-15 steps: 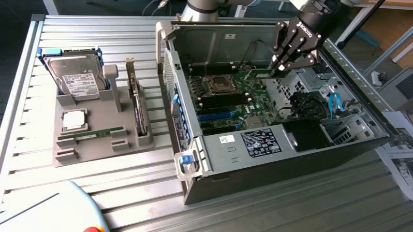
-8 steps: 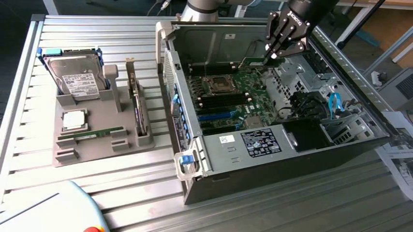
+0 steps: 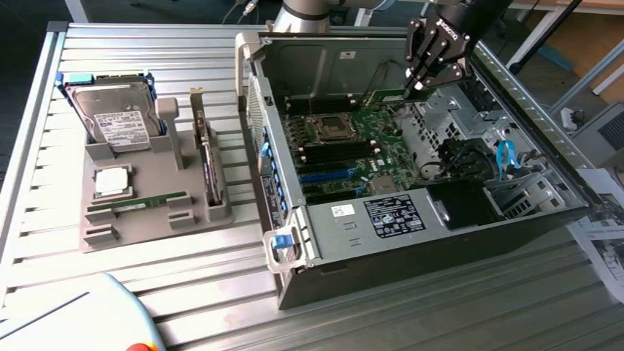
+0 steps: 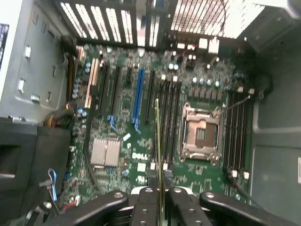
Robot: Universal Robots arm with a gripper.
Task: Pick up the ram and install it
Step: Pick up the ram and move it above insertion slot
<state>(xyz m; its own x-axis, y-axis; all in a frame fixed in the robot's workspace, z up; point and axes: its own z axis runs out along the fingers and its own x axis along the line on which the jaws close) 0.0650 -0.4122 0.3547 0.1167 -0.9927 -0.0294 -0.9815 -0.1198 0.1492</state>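
Ram (image 4: 158,136), gripped edge-on in the gripper (image 4: 159,195) over the motherboard (image 4: 117,155): you should square it level and parallel with the memory slots (image 4: 171,122) beside the processor socket (image 4: 202,134).

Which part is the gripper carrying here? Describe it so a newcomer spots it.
Find the open black computer case and the black gripper above its green motherboard. Clamped there is the ram, a thin green circuit-board stick seen edge-on, unlike the black slots lying flat below.

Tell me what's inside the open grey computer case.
A green motherboard with its square processor socket, a black box and a blue cable. The claw holds the thin green ram stick above the board. Whatever lies beneath the black box is covered.
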